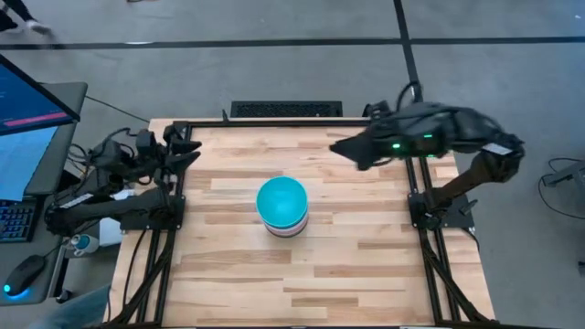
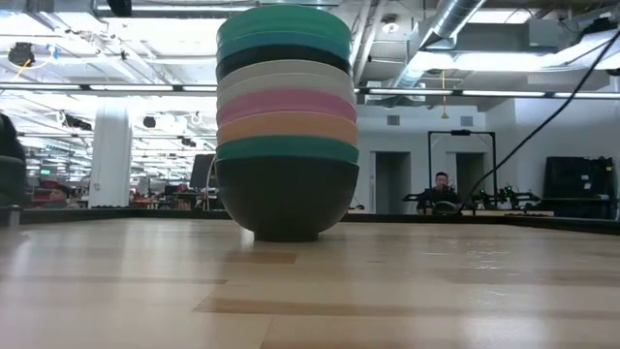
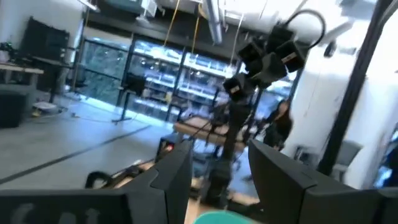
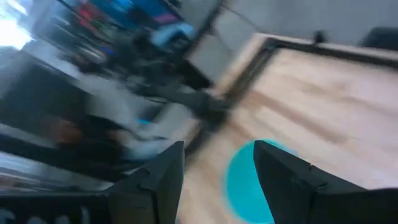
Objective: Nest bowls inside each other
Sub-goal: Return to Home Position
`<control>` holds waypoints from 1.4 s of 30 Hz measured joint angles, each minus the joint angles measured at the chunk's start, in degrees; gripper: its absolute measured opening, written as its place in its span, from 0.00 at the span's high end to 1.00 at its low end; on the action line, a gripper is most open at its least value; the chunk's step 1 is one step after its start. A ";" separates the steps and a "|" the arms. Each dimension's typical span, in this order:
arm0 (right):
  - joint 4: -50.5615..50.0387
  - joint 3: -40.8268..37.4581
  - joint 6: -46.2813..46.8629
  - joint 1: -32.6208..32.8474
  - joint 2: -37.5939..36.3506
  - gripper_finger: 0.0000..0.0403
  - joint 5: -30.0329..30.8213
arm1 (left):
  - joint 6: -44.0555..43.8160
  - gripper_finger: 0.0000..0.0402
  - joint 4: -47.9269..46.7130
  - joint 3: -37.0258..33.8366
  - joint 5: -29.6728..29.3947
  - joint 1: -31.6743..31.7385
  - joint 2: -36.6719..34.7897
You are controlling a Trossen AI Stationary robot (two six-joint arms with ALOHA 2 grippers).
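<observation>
The bowls stand nested in one stack (image 1: pixel 281 206) at the table's middle, a turquoise bowl on top. The low view shows the stack (image 2: pixel 286 121) from the side: a black bowl resting by its base on the wood, then dark green, orange, pink, white, black and turquoise rims above it. My right gripper (image 1: pixel 340 147) hangs open over the far right part of the table, clear of the stack; its wrist view shows the turquoise top bowl (image 4: pixel 249 183) beyond the fingers. My left gripper (image 1: pixel 187 151) is moving, partly open, at the table's far left edge.
Bare wood lies all around the stack. Black frame rails (image 1: pixel 416 196) run along the table's sides. A monitor and keyboard (image 1: pixel 23 137) stand off the left edge. A person (image 2: pixel 441 191) sits in the room far behind the table.
</observation>
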 joint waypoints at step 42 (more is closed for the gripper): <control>111.98 -100.53 -74.02 13.45 -47.70 0.47 -0.66 | 3.56 0.63 53.63 -35.80 -6.11 -0.15 -17.57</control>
